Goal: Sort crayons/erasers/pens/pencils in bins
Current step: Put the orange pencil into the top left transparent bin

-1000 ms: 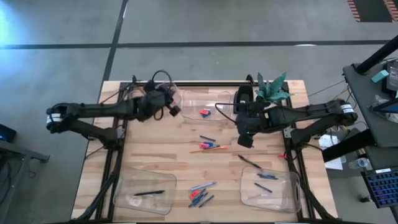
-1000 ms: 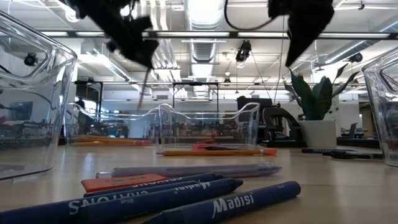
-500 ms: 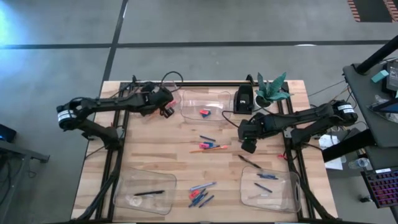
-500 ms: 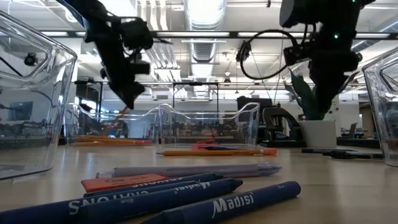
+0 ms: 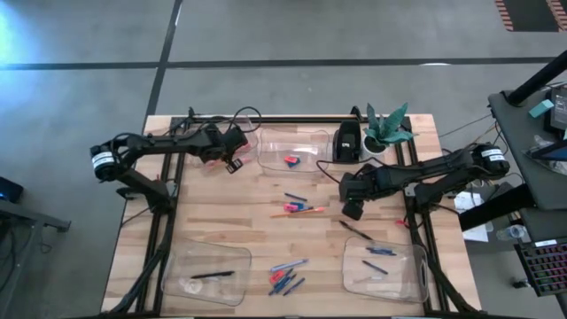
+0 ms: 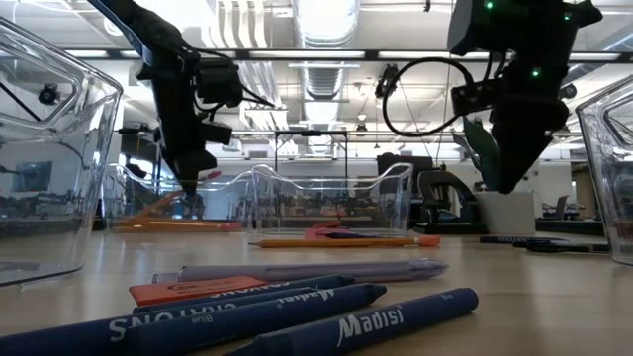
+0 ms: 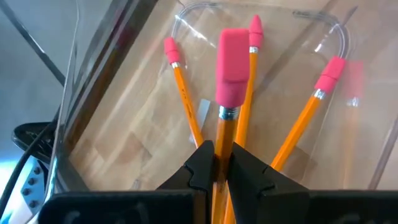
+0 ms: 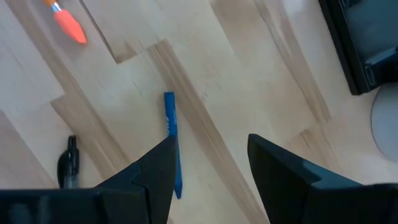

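Observation:
My left gripper point(image 5: 232, 159) is over the far-left clear bin point(image 5: 215, 135), shut on an orange pencil point(image 7: 229, 81) with a big pink eraser cap. Three more pencils point(image 7: 180, 93) lie in that bin. My right gripper point(image 5: 352, 209) is open and empty above the table's middle right, over a blue crayon point(image 8: 171, 143) and a black pen point(image 8: 65, 165). A pencil point(image 5: 297, 213), pens point(image 5: 356, 231) and crayons point(image 5: 285, 276) lie loose on the wood. Erasers point(image 5: 291, 160) lie in the far-centre bin. My left gripper pinches the pencil's orange shaft point(image 7: 222, 134) between its two fingers, behind the metal band. The pencil lies slantwise across the fingers, its pink eraser end up. In the low view it slants down below the gripper point(image 6: 158, 204) into the bin. Whether its end touches the floor, I cannot tell.
A near-left bin point(image 5: 208, 275) holds a pen, and a near-right bin point(image 5: 387, 270) holds crayons. A small black box point(image 5: 346, 142) and a potted plant point(image 5: 387, 126) stand at the far edge. Bare wood lies on the table's left side.
My left gripper has gone down with the pencil, whose lower end now reaches low into the far-left bin. My right gripper has come down toward the table and a little toward its near edge, staying open.

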